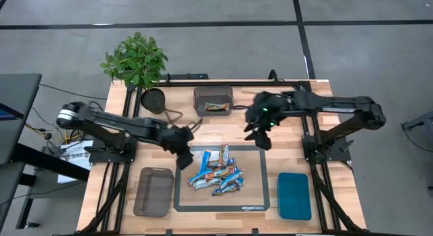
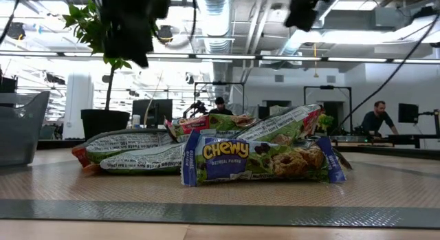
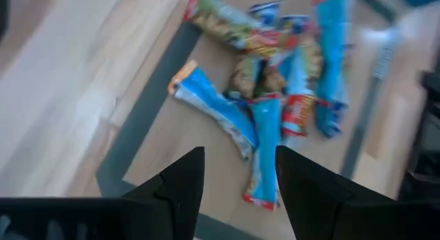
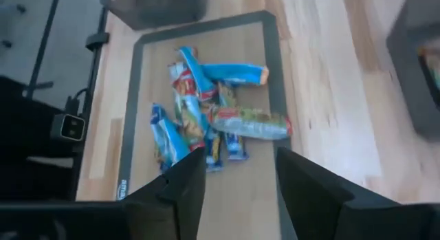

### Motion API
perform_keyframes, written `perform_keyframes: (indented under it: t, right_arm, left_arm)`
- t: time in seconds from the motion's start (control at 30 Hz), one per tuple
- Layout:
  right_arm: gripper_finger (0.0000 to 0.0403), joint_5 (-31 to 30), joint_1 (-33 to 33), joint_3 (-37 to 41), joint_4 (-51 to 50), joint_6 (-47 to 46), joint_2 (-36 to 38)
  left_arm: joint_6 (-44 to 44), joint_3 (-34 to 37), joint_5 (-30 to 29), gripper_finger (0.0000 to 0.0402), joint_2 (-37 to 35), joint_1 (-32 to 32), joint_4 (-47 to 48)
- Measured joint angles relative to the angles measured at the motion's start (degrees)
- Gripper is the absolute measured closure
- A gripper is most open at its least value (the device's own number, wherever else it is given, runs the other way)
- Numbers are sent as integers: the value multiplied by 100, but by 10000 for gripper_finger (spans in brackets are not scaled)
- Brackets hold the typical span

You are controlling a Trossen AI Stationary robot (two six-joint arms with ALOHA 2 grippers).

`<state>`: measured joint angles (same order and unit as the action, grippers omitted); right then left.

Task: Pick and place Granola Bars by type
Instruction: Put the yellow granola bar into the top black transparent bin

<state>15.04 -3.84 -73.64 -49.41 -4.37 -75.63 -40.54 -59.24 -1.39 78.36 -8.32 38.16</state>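
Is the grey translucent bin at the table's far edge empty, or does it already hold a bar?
Not empty: the grey translucent bin at the far edge holds one wrapped granola bar lying flat in it.

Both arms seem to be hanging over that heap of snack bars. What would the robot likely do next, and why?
Probably lower the left gripper onto a bar at the pile's edge. It is open and empty beside the granola bars heaped on the mat. One bar already lies in the far bin; the right gripper is empty too.

granola bars [image 1: 216, 172] heaped, overlapping, flat in shiny mostly blue wrappers, mid-table on grey-bordered mat [image 1: 254, 204]; one bar [image 1: 216, 107] lies apart in far bin [image 1: 199, 95].
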Motion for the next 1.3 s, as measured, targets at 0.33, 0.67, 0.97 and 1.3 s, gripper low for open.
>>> perform_keyframes:
  t: [0.33,0.67,0.97,1.3]
  right_arm:
    - [244,-678,629,1478,316,-1549,1376]
    - [239,-793,761,1712,123,-1613,1714]
    - [243,-790,761,1711,74,-1321,1802]
    - [260,-786,557,1711,227,-898,1807]
  left_arm:
    - [-2230,0,-67,231,1577,-2,-1302]
    - [-3223,0,-214,231,2390,-4,-1745]
    - [-3535,-2,-207,248,2641,-6,-1888]
    - [-3539,-218,-594,374,2661,-7,-1948]
